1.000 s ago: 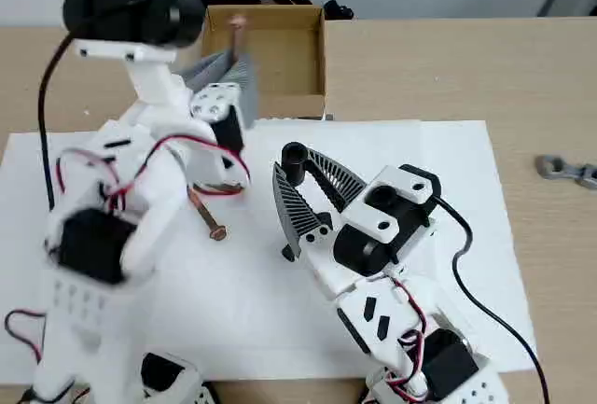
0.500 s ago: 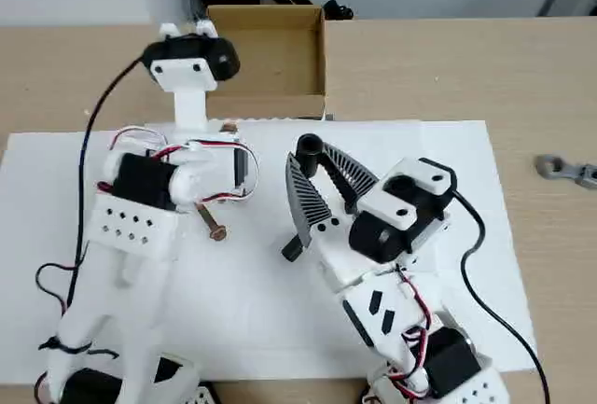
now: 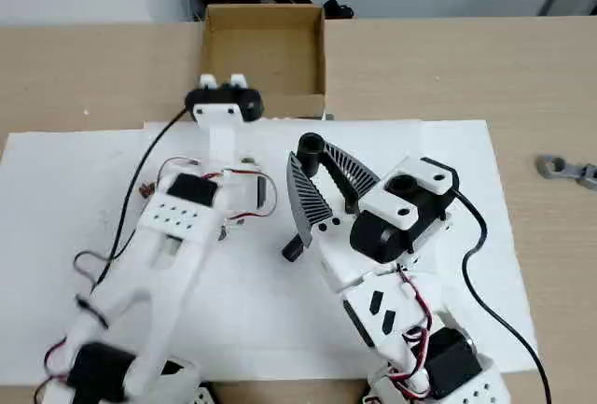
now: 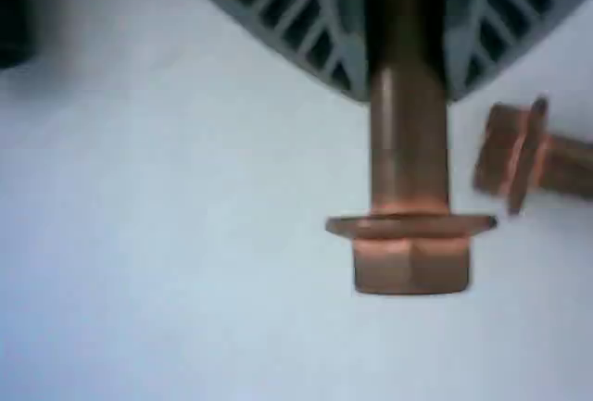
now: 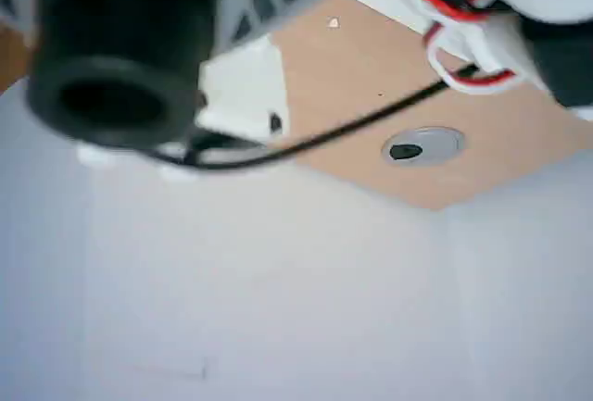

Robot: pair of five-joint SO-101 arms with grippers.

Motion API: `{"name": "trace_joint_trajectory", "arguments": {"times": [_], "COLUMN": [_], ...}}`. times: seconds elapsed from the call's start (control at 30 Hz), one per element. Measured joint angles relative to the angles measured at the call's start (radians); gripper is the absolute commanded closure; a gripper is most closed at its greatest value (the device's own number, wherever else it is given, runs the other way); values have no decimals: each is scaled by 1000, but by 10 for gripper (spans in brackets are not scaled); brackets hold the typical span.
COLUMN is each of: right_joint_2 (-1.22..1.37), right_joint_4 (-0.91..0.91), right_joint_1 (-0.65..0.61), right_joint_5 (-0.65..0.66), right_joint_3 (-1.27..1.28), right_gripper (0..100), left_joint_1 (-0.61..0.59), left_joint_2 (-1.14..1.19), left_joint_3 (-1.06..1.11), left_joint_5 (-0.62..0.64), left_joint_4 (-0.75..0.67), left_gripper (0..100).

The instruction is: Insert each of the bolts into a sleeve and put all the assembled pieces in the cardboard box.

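My left gripper (image 4: 408, 58) is shut on the shank of a copper bolt (image 4: 409, 179), whose hex head hangs just over the white sheet (image 4: 185, 262). A second copper bolt (image 4: 519, 156) lies on the sheet close beside it. From the high view the left arm (image 3: 182, 222) stretches low over the sheet and hides both bolts. My right gripper (image 3: 311, 163) is shut on a black sleeve (image 3: 310, 148) near the sheet's middle. That sleeve (image 5: 116, 95) shows its hollow end to the right wrist camera.
The open cardboard box (image 3: 266, 45) stands at the far edge, just beyond the white sheet (image 3: 448, 152). A metal wrench (image 3: 564, 169) lies on the bare table at the right. The left arm's cable (image 5: 306, 137) and red wires (image 5: 463, 40) cross behind the sleeve.
The left arm swung down from beside the box to low over the sheet, covering the loose bolt. The right arm shifted slightly to the right with the sleeve, then held still.
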Motion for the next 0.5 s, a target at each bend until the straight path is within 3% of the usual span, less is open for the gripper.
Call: {"name": "trace_joint_trajectory", "arguments": {"times": [0.5], "right_joint_2": [0], "right_joint_4": [0], "right_joint_1": [44], "right_joint_5": [0], "right_joint_3": [0], "right_gripper": [991], "left_joint_1": [-2], "left_joint_2": [325], "left_joint_3": [-212], "left_joint_5": [-2], "left_joint_4": [81], "left_gripper": [994]}}
